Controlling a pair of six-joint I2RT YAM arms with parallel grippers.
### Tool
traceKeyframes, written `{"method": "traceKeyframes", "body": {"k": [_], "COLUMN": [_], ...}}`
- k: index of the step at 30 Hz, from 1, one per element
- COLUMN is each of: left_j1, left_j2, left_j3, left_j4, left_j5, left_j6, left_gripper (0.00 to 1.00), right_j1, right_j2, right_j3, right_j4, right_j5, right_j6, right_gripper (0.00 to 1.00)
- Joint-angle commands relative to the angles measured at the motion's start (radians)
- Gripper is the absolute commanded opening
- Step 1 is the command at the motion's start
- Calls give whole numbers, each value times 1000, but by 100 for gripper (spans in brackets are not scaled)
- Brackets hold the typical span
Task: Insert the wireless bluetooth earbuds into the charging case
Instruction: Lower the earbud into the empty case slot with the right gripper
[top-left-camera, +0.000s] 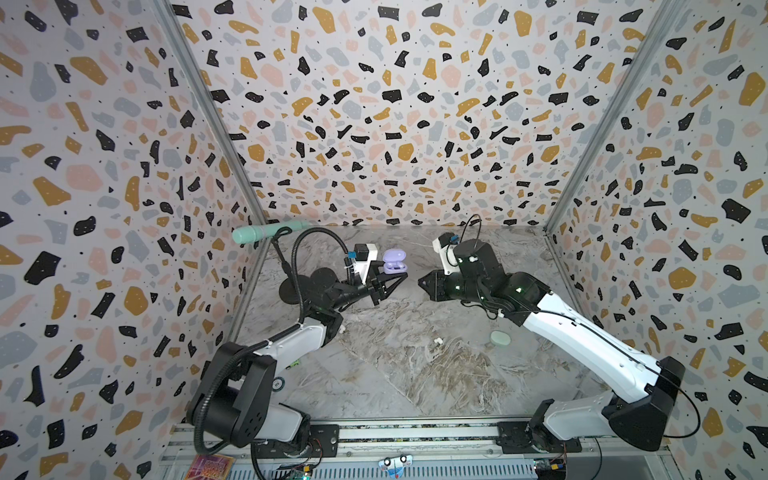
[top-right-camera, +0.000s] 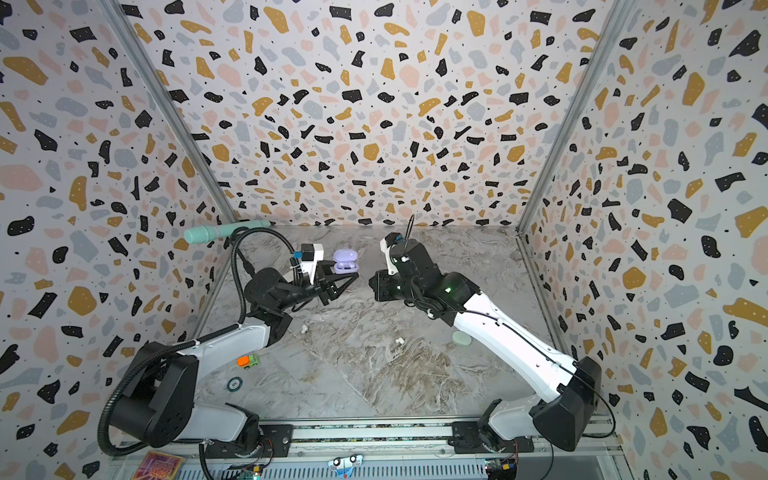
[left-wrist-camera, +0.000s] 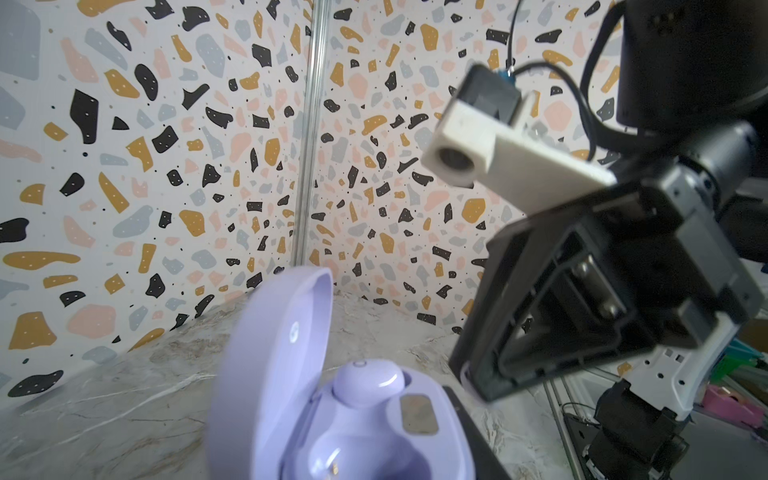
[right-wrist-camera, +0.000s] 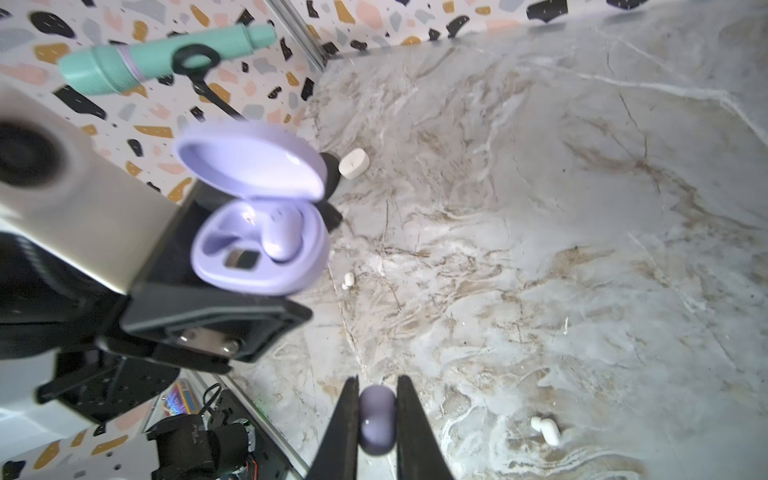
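The right gripper (right-wrist-camera: 377, 388) is pinched narrow on a lavender earbud (right-wrist-camera: 377, 419), clamped between its two black fingers. Across a small gap, the left gripper (top-left-camera: 394, 275) grips the open charging case (right-wrist-camera: 257, 253) by its base, lid up, above the tabletop (top-left-camera: 415, 365) toward its far edge, left of the middle. One socket holds a second earbud (right-wrist-camera: 283, 237); the empty socket (right-wrist-camera: 218, 245) lies beside it. The step in hand is probably bringing the held bud to the case: it needs lining up over that socket, turning to fit and pressing in. The right arm reaches in from the near right corner, wrist bent leftward; the left arm is folded at the elbow, forearm pointing farward.
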Motion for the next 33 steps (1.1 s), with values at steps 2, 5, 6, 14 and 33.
{"method": "traceKeyframes", "body": {"k": [2,5,6,14,33], "left_j1": [-32,-50,-55,-67,-72], "left_j2": [-66,-101,-111,-153,-204], "left_j3": [-27,-46,-48,-48,-44], "left_j4": [-54,-60,-70,-97,-122], "left_j5": [-33,-44,-49,-56,-52], "left_j6": [101,114,125,161,182], "left_gripper": [29,29,29,29,29], "right_j1": [-4,-3,-2,47,60], "right_j2": [-39,-44,-44,-20,48], "right_j3": [72,67,59,31,23], "right_j4": [61,122,146,260,305], "right_j5": [-105,-171,-195,-262,-276], "right_j6": [-12,15,27,72,105], "right_gripper": [7,6,6,6,6]}}
